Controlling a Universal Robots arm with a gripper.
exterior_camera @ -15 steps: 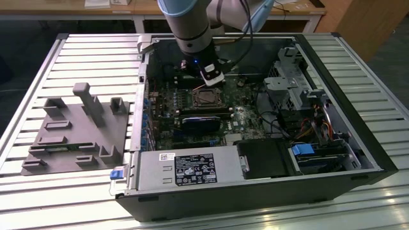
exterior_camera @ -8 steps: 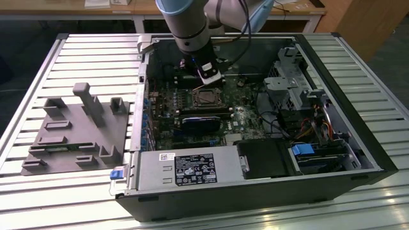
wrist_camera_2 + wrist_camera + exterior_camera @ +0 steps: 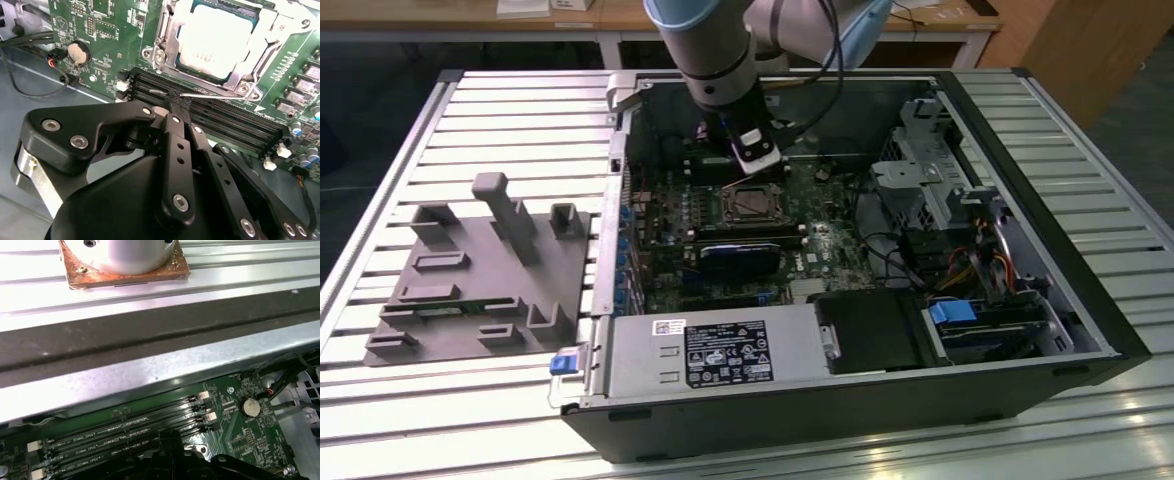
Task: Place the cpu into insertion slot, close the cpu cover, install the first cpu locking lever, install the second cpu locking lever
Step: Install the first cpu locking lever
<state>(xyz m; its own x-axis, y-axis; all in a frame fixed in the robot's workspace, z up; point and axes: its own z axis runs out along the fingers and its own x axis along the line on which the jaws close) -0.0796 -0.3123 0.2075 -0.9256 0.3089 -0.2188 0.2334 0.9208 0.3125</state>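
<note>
The arm's black tool (image 3: 172, 106) reaches down into an open computer case (image 3: 854, 420), its fingers drawn together at the tips and, as far as the second wrist view shows, empty, close beside a thin silver locking lever (image 3: 210, 95) that lies across the near edge of the socket, just above the long black memory slots (image 3: 225, 122). Just beyond the fingertips the cpu (image 3: 215, 40) sits flat in the insertion slot (image 3: 726, 205), its pale metal top showing through the window of the cpu cover (image 3: 270, 25), which lies down over it. The socket stands on a green motherboard (image 3: 100, 30), with a round coin battery (image 3: 77, 51) off to one side. In the exterior view a silver power supply (image 3: 707, 355) fills the near end of the case, and a grey moulded fixture (image 3: 480, 270) rests on the slatted tabletop (image 3: 400, 420) towards that view's left. The lever looks like stiff, springy wire, smooth and apt to slip between the pads, so a hold close to its free end seems soundest. The chip itself appears light and rigid, yet the contacts under it are likely delicate, which argues against any sideways push on the cover.
</note>
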